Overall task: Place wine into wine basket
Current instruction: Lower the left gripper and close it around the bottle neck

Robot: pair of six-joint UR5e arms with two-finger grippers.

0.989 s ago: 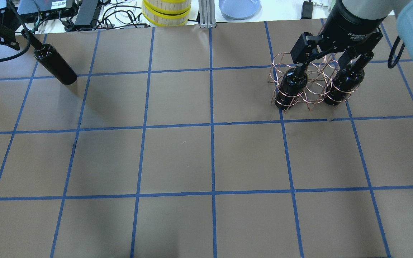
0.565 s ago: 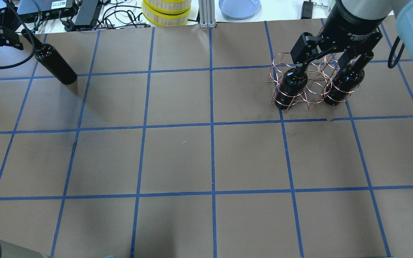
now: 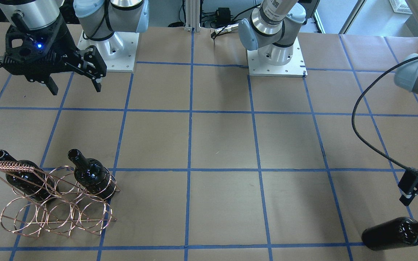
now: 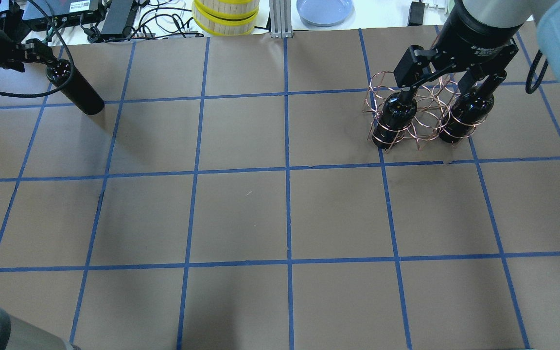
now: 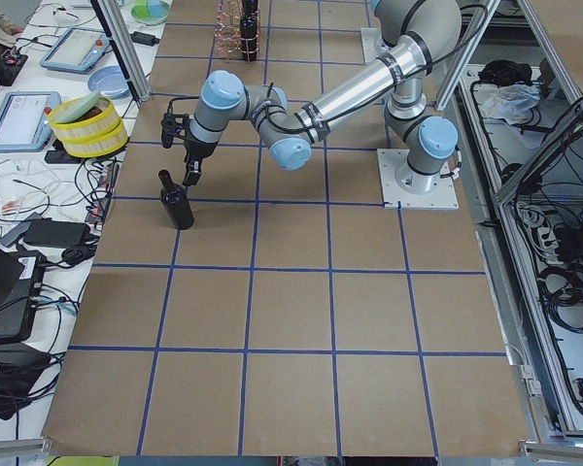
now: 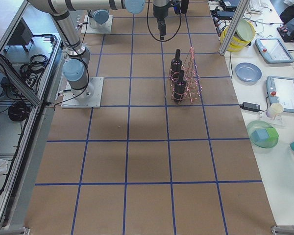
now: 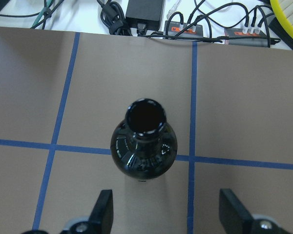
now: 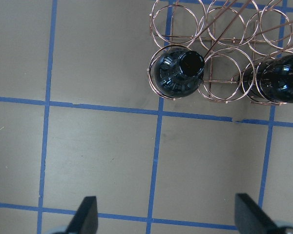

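The wine bottle (image 4: 73, 87) stands upright at the table's far left; it also shows in the front view (image 3: 394, 233) and the left wrist view (image 7: 144, 141). My left gripper (image 4: 39, 53) is open and hovers just above its mouth, with the fingers (image 7: 105, 209) offset to the robot's side of the neck. The copper wire wine basket (image 4: 423, 112) stands at the far right and holds two bottles (image 3: 93, 175) (image 3: 24, 177) in its outer rings, with an empty ring between them. My right gripper (image 4: 450, 80) is open and empty, high above the basket (image 8: 219, 48).
Beyond the table's far edge are a stack of yellow-rimmed bowls (image 4: 225, 14), a blue plate (image 4: 324, 9) and cables with electronics (image 4: 90, 14). Blue tape lines grid the brown table cover (image 4: 285, 214).
My left gripper has moved from the table's left edge toward the lone bottle and now covers its neck in the overhead view. The right arm, basket and bottles have not moved.
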